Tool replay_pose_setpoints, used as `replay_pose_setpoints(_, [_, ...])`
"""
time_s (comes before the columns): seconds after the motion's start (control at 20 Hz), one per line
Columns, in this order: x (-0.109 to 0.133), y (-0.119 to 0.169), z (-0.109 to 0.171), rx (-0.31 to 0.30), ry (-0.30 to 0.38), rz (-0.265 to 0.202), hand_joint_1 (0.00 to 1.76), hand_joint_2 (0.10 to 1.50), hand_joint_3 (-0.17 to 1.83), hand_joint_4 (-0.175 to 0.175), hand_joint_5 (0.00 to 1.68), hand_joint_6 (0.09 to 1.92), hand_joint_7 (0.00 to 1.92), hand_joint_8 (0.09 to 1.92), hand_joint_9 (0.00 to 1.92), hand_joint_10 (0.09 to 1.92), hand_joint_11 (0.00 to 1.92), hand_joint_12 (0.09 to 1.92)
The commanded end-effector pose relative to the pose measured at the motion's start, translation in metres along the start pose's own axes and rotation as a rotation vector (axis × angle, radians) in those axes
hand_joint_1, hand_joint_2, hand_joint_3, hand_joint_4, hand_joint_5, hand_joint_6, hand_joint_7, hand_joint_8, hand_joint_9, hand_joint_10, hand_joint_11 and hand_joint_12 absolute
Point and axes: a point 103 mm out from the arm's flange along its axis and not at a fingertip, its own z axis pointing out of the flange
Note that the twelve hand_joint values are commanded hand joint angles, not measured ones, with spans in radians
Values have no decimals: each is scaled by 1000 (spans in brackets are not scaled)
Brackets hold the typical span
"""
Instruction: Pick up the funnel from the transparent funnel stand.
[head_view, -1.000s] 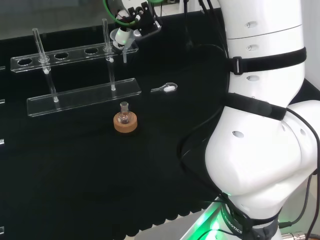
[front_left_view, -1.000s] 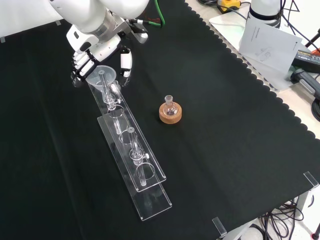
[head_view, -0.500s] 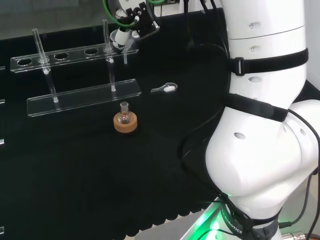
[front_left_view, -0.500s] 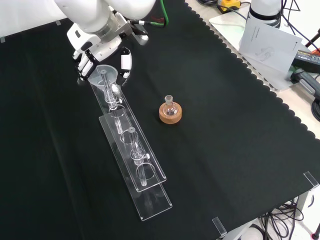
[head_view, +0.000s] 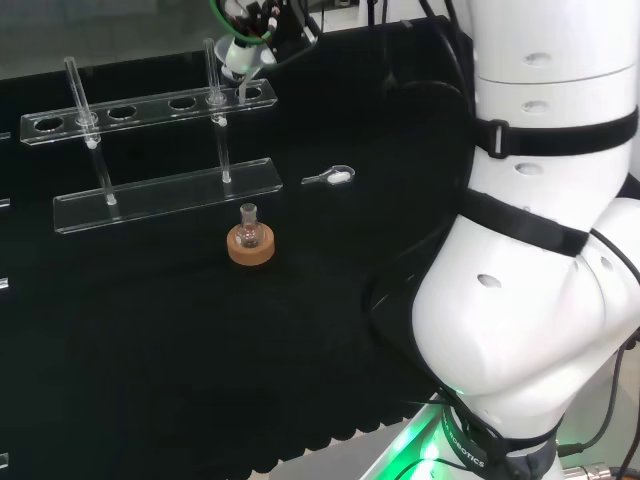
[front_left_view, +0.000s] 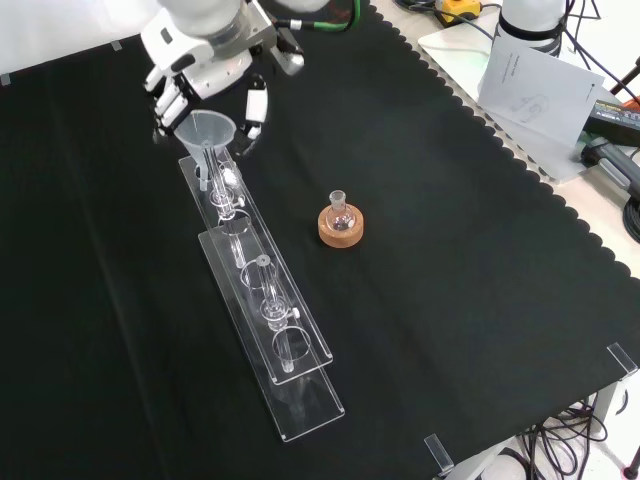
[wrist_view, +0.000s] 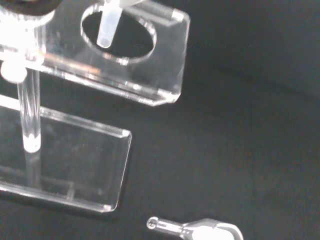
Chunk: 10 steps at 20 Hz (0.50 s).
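The clear funnel (front_left_view: 205, 130) hangs at the far end of the transparent stand (front_left_view: 305, 400), and the hand (front_left_view: 210, 70) is shut on its cone, curled fingers on one side and the thumb on the other. In the head view the hand (head_view: 262, 18) is at the top edge with the funnel (head_view: 243, 57) under it, above the right end of the stand (head_view: 170, 190). The wrist view shows the funnel's stem (wrist_view: 107, 27) with its tip over the end hole of the stand's top shelf (wrist_view: 150, 85). Whether the tip is still inside the hole I cannot tell.
A small glass flask on a cork ring (front_left_view: 341, 224) stands on the cloth to the right of the stand in the front view. A small clear piece (head_view: 335, 177) lies right of the stand in the head view. Papers and cables (front_left_view: 530, 80) lie beyond the cloth's scalloped edge.
The hand has risen with the funnel held in it. The stem has slid upward out of the stand's end hole. The stand and flask have not moved.
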Motion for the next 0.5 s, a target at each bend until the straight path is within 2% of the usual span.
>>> replay_pose_setpoints(0.05, [-7, -39, -37, -28, -37, 18, 771, 780, 574, -51, 631, 596, 685, 859, 939, 709, 471, 1342])
replay_pose_setpoints(0.25, [-10, -71, -48, -19, -52, 50, 763, 776, 576, -50, 621, 606, 689, 861, 948, 711, 476, 1342])
replay_pose_setpoints(0.5, [-2, -113, -45, -4, -68, 87, 757, 774, 579, -49, 619, 612, 700, 861, 954, 712, 478, 1341])
